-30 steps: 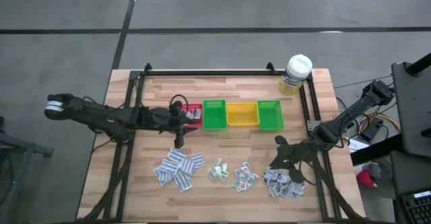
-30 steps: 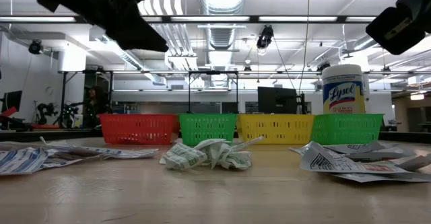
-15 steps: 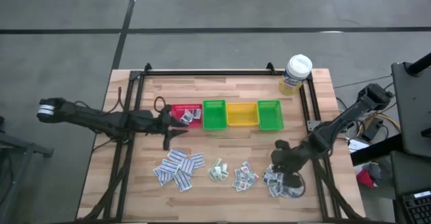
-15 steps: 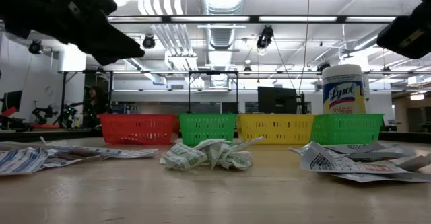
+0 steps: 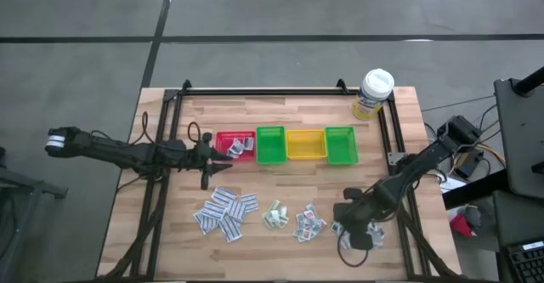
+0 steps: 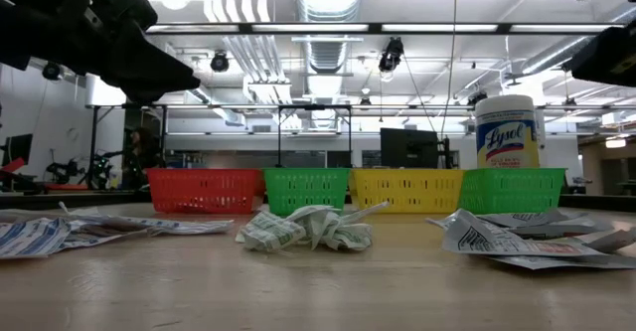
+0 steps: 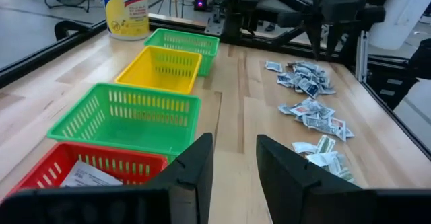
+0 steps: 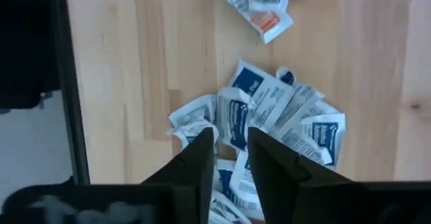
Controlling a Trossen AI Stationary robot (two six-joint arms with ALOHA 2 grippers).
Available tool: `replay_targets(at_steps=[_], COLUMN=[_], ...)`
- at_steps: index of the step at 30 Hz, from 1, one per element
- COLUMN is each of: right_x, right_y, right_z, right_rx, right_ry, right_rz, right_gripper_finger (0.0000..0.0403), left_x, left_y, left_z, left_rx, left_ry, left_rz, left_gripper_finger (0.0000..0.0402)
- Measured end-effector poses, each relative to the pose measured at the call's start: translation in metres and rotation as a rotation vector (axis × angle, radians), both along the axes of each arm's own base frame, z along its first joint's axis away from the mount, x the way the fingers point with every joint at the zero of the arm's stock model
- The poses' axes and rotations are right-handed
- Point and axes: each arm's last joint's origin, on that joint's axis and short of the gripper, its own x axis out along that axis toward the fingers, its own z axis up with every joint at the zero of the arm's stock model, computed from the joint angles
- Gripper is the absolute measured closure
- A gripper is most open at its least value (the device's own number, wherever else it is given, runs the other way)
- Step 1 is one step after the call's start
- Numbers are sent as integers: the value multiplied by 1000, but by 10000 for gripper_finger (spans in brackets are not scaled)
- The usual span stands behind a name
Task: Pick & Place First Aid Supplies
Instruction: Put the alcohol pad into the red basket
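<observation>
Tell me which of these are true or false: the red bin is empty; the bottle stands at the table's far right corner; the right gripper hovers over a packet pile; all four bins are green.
1. The red bin is empty. False: it holds packets.
2. The bottle stands near the table's far right corner. True.
3. The right gripper is above the blue-printed packets, fingers apart. True.
4. All four bins are green. False: one red, one yellow bin, two green.

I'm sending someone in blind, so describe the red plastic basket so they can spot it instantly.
Find the row of four small mesh plastic baskets across the wooden table's middle. The red plastic basket is the end one, farthest from the yellow-labelled wipes bottle, and the only red one.
</observation>
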Motion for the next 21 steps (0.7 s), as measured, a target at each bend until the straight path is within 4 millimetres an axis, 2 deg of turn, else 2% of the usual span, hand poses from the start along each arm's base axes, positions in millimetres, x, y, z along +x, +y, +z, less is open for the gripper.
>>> replay_targets(at_steps=[9,21], right_x=[4,5], right_y=[11,14], right_z=[-16,-34], right_rx=[-57,-110], right_ry=[85,137], right_rz=[18,28], right_gripper_finger=[265,265], left_x=[0,0], left_y=[0,0], left_z=[0,-2], left_rx=[6,6], left_ry=[2,7], left_rz=[-9,-9], left_gripper_finger=[293,293])
